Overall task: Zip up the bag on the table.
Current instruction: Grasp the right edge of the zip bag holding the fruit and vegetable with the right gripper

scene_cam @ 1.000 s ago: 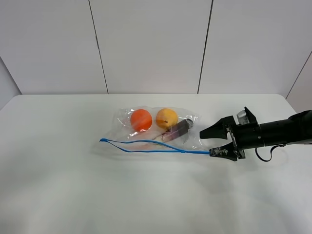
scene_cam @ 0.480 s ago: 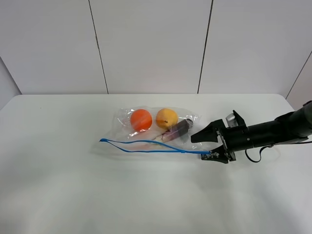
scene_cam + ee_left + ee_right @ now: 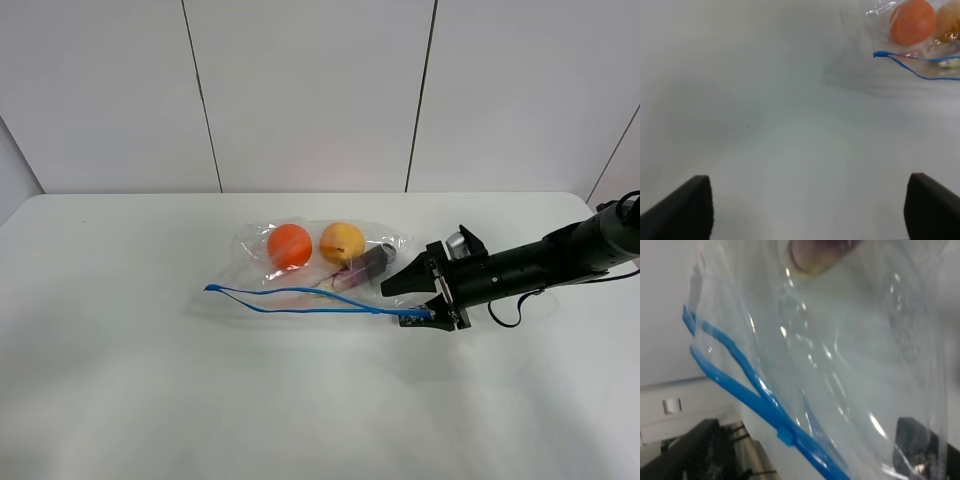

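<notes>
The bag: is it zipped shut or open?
Open. The bag has two blue strips running apart along the mouth, meeting only at the ends.

Clear bag (image 3: 312, 270) (zipper (image 3: 340, 310) gaping) flat on table (image 3: 150, 400).

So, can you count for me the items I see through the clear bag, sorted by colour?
Orange round item: 1
Yellow round item: 1
Purple item: 1
Total inside the bag: 3
</notes>
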